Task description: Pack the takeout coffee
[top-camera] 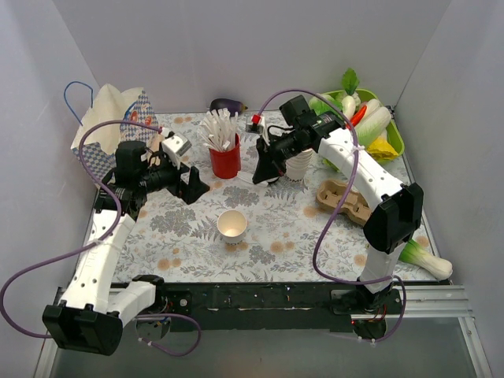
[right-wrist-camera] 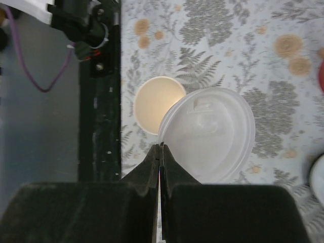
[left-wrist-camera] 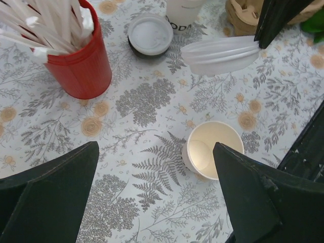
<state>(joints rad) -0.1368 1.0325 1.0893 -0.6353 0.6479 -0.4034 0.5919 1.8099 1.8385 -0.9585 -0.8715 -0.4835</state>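
Note:
No lidded cup shows. A small cream paper cup point(top-camera: 232, 224) stands open and lidless mid-table; it also shows in the left wrist view point(left-wrist-camera: 215, 147) and the right wrist view point(right-wrist-camera: 157, 104). My right gripper point(top-camera: 264, 169) point(right-wrist-camera: 161, 147) is shut on the rim of a round white plastic lid point(right-wrist-camera: 207, 134) point(left-wrist-camera: 220, 53), held in the air beyond the cup and to its right. My left gripper point(top-camera: 193, 185) point(left-wrist-camera: 154, 147) is open and empty, above the cloth to the left of the cup.
A red cup of white sticks point(top-camera: 224, 157) point(left-wrist-camera: 81, 61) stands behind the open cup. A stack of lidless cups point(top-camera: 299, 165), a cardboard cup carrier point(top-camera: 342, 197), a green vegetable tray point(top-camera: 394, 134) and a paper bag point(top-camera: 118, 118) ring the table. Another white lid point(left-wrist-camera: 150, 34) lies on the cloth.

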